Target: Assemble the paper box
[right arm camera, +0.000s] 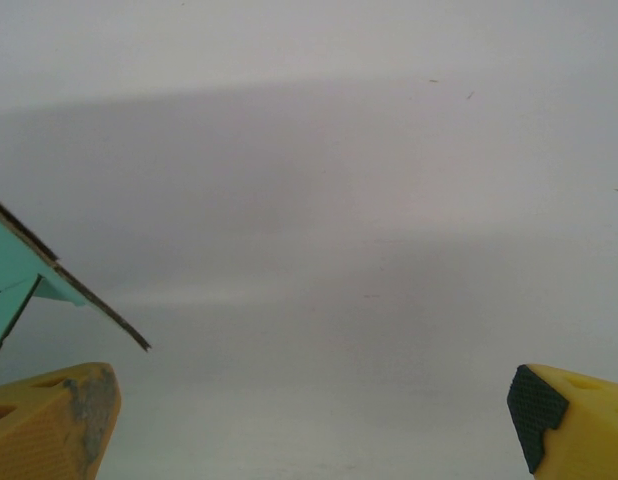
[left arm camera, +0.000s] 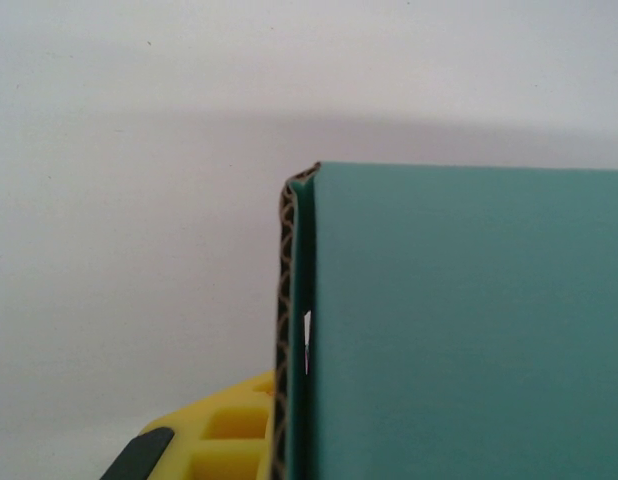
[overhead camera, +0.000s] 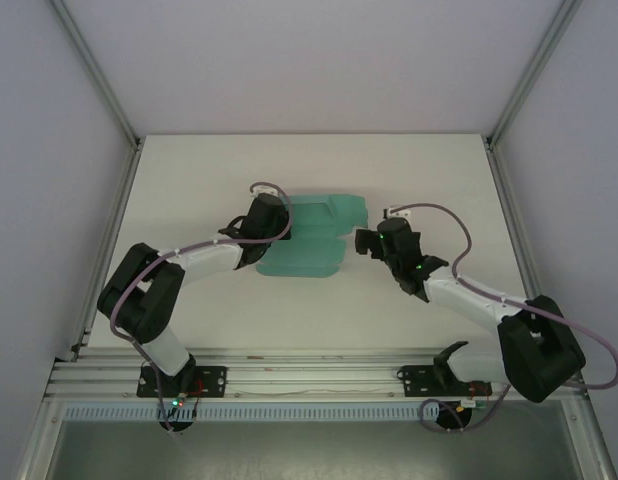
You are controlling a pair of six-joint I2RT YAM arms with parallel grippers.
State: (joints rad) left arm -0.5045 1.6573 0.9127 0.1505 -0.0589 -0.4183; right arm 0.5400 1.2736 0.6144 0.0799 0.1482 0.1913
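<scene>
The paper box (overhead camera: pixel 314 245) is a teal-green card sheet, partly folded, lying in the middle of the white table. My left gripper (overhead camera: pixel 273 226) is shut on its left edge. In the left wrist view the card (left arm camera: pixel 459 330) stands on edge against one yellow finger (left arm camera: pixel 224 435), showing its corrugated brown edge; the other finger is hidden behind it. My right gripper (overhead camera: pixel 363 243) is open just right of the sheet, apart from it. In the right wrist view its jaws (right arm camera: pixel 314 420) stand wide with nothing between them, and a raised corner of the box (right arm camera: pixel 19 270) shows at the left.
The white table (overhead camera: pixel 189 180) is bounded by metal frame posts (overhead camera: pixel 99 90) at left and right (overhead camera: pixel 524 80). An aluminium rail (overhead camera: pixel 309 380) with the arm bases runs along the near edge.
</scene>
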